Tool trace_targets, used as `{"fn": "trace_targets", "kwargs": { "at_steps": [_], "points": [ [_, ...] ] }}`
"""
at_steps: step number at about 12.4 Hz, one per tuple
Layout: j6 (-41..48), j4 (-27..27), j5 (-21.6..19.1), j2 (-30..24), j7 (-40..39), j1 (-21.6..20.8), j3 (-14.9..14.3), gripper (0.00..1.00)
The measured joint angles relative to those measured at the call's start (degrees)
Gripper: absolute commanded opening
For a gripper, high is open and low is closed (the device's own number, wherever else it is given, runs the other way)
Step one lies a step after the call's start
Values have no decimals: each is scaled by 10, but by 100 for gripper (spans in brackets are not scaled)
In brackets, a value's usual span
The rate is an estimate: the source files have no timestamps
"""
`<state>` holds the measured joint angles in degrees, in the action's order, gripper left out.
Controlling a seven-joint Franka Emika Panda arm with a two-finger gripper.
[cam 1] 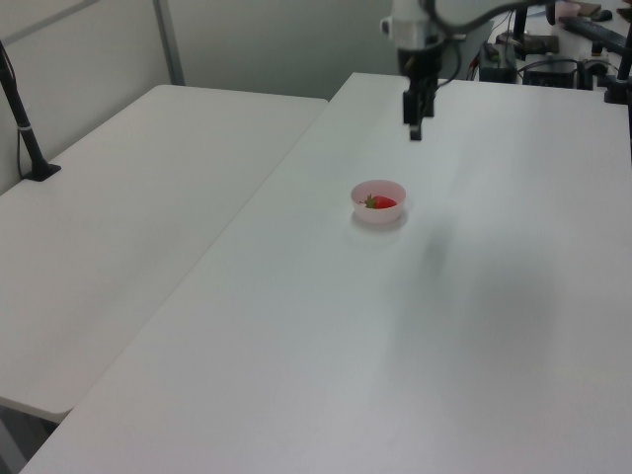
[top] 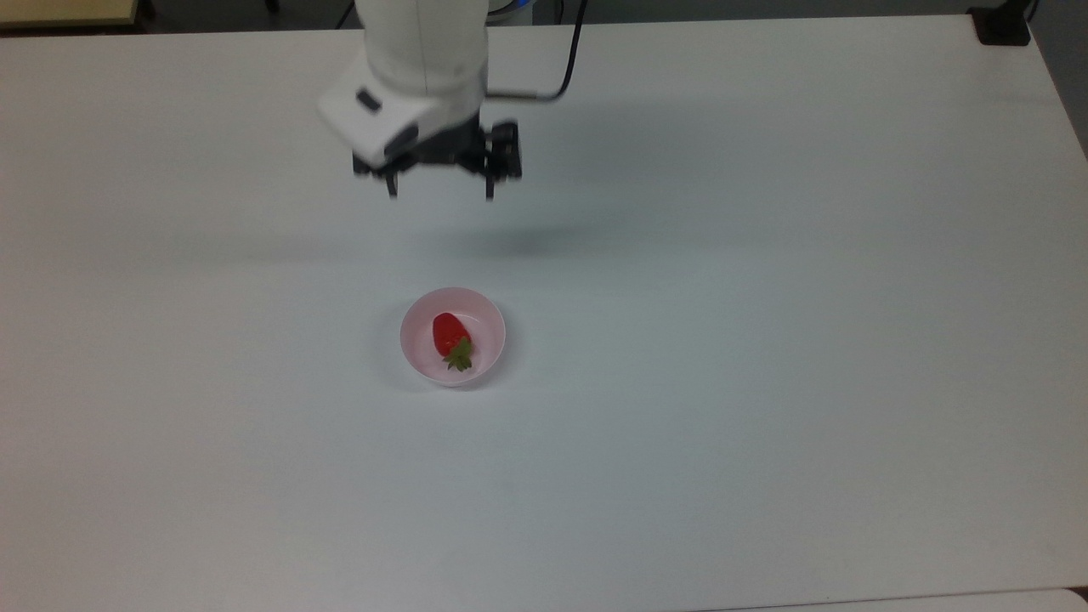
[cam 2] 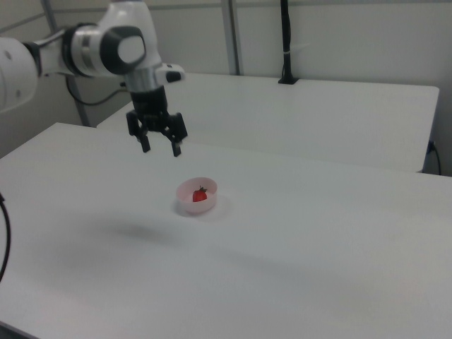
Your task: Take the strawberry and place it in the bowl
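The red strawberry (top: 450, 337) with its green cap lies inside the pale pink bowl (top: 489, 319) on the white table; it is also seen as the strawberry (cam 1: 381, 202) in the bowl (cam 1: 378, 190) in the left view, and as the strawberry (cam 2: 200, 195) in the bowl (cam 2: 186, 191) in the right view. My gripper (top: 440, 192) hangs open and empty well above the table, clear of the bowl, toward the top view's upper edge. It appears too as the gripper (cam 1: 415, 131) in the left view and the gripper (cam 2: 162, 150) in the right view.
A wide white table (top: 765, 340) stretches around the bowl. A second white table (cam 1: 138, 217) stands beside it on the left view's left, with a black post (cam 1: 25, 128) clamped on it. A black clamp (top: 1003, 25) sits at the top view's upper right corner.
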<state>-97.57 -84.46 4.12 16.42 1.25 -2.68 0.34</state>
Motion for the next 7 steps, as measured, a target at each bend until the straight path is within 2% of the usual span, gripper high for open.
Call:
{"fn": "trace_targets", "kwargs": {
  "at_steps": [3,7],
  "points": [
    [35,-4,0,-54,11,-2,-3,100],
    [65,-27,0,-118,13,0,-24,100]
  ]
}}
